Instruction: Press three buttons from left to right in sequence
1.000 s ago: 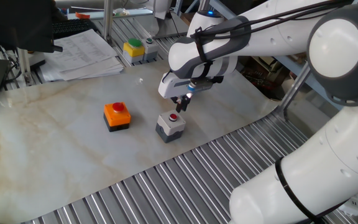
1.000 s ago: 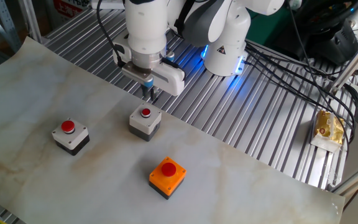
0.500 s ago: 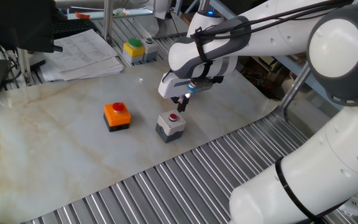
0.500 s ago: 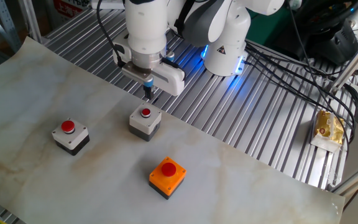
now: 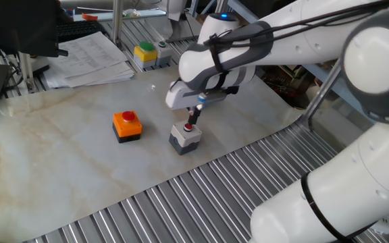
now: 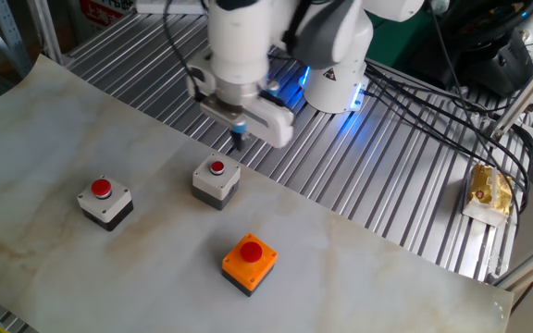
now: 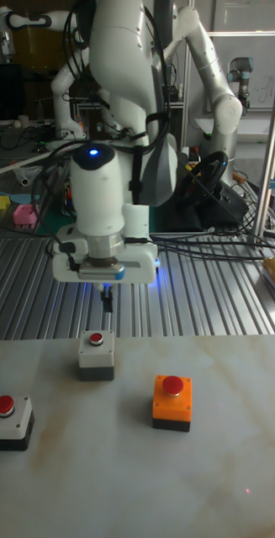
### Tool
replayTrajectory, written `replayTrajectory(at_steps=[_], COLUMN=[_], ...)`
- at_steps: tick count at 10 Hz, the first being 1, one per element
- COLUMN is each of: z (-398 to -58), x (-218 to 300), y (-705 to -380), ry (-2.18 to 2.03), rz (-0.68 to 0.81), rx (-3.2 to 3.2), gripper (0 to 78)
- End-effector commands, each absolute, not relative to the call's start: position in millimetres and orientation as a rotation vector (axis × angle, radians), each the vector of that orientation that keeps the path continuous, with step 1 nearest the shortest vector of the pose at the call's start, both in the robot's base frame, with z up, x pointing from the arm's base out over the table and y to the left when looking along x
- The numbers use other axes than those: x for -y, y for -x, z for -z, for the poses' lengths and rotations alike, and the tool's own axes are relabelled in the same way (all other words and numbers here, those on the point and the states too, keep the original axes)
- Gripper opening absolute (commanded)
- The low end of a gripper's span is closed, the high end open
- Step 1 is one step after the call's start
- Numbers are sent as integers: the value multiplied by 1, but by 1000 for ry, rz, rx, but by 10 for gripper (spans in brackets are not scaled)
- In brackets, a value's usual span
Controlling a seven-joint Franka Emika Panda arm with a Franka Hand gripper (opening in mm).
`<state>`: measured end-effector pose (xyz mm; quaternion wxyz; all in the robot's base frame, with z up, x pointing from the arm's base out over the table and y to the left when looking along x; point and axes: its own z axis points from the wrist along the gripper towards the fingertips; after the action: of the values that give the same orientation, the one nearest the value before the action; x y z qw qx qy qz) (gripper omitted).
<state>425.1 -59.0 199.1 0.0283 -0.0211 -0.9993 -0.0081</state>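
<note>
In one fixed view, the gripper [image 5: 193, 118] hangs just above the grey button box [image 5: 184, 137], and its dark fingers seem to reach down to the red cap, but contact is not sure from this angle. The orange button box [image 5: 127, 126] stands to the left of the grey one on the marble bench [image 5: 53, 148], and a yellow box with a green button [image 5: 145, 54] sits far behind, near a stack of papers [image 5: 90, 57]. In the other fixed view, the gripper [image 6: 240, 140] is above and behind the grey button box [image 6: 216, 180], clearly apart from it; the white-topped button box [image 6: 105, 202] is on the left and the orange button box [image 6: 249, 263] is nearer the camera. In the tall fixed view, the gripper [image 7: 108, 301] points straight down over the grey button box [image 7: 96, 354], with a gap between them; the white-topped button box [image 7: 8, 421] and the orange button box [image 7: 171, 402] stand lower in the picture. The 2 fingers look like 1 dark tip, as they are closed.
</note>
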Motion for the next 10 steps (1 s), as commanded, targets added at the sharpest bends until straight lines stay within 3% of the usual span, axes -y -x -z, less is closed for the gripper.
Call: replayTrajectory(at_steps=[1,10], z=[-199,-195], x=[9,-10], y=[-411,-426], ry=[211,281], rz=[24,36], rx=[3092,3098], gripper=[12,12])
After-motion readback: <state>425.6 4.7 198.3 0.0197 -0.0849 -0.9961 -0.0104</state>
